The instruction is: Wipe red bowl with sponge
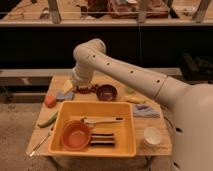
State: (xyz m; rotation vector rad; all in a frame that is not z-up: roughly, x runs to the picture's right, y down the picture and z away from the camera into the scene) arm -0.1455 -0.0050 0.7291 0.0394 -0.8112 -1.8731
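Sponge (65, 91) just left of my end effector (78, 84); red bowl (76, 136) well apart, in yellow tray (97, 104); grip: cannot tell.

Warm, rather dim light falls from above onto the wooden table (160, 125), leaving soft sheen on the white arm (125, 72) and the glossy red bowl (76, 136). The far background stays dark. The gripper (75, 86), far left beside the sponge (66, 89), sits in the arm's shade.

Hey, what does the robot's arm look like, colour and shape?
The arm is off-white: thick rounded tube segments, a bulbous elbow joint and small dark dots along its side. No cables show. Its gripper is over the far left of the table.
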